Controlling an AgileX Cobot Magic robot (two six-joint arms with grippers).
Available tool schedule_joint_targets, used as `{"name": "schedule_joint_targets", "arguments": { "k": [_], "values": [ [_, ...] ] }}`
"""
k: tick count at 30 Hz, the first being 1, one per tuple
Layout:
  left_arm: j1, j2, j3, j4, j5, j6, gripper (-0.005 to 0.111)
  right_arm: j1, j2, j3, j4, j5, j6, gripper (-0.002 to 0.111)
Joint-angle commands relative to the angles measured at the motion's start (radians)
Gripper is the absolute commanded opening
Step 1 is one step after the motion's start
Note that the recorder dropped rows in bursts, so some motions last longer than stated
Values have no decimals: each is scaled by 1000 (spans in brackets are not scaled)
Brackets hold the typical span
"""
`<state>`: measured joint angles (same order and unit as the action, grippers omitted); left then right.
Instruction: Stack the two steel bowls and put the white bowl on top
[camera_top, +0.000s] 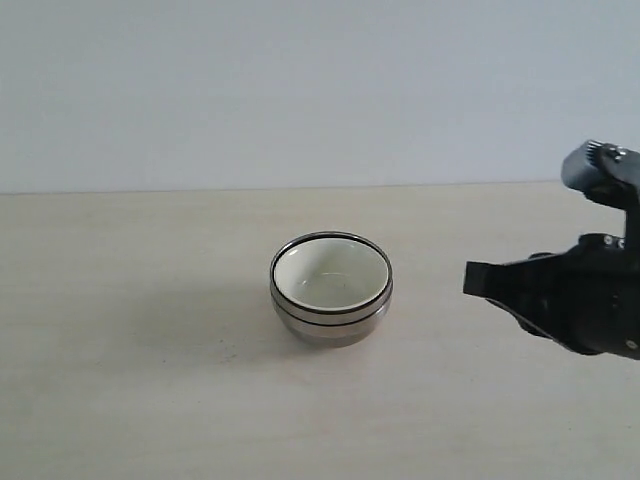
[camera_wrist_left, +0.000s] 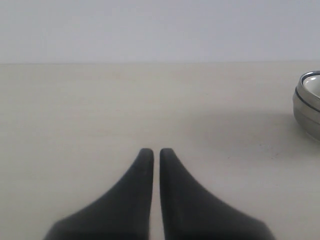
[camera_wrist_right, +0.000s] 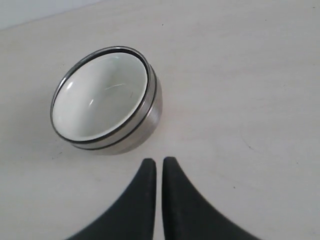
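The two steel bowls (camera_top: 332, 322) stand nested as one stack in the middle of the table, and the white bowl (camera_top: 330, 277) sits inside the top one, its cream inside facing up. The right wrist view shows the same steel stack (camera_wrist_right: 145, 125) with the white bowl (camera_wrist_right: 100, 100) in it. My right gripper (camera_top: 478, 280) hovers to the right of the stack, apart from it, shut with nothing between its fingers (camera_wrist_right: 159, 161). In the left wrist view my left gripper (camera_wrist_left: 156, 151) is shut and empty, and the steel stack (camera_wrist_left: 307, 107) shows at the frame edge. The left gripper is outside the exterior view.
The pale wooden table (camera_top: 150, 380) meets a plain light wall (camera_top: 300, 90) at the back. Nothing else stands on the table in view.
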<state>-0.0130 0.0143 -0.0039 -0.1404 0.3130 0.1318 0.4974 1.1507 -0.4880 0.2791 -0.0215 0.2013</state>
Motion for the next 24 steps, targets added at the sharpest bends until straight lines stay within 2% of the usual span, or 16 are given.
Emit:
{"name": "schedule_joint_targets", "arguments": {
  "k": [1,9,24],
  "values": [
    [3,-7,4,-8,-2,-9,4,1,-136,80,2,-2,19,0],
    [3,-7,4,-8,-2,-9,4,1,-284,118,2,194,29,0],
    [3,-7,4,-8,-2,-9,4,1,-303,118,2,202,29,0]
  ]
}}
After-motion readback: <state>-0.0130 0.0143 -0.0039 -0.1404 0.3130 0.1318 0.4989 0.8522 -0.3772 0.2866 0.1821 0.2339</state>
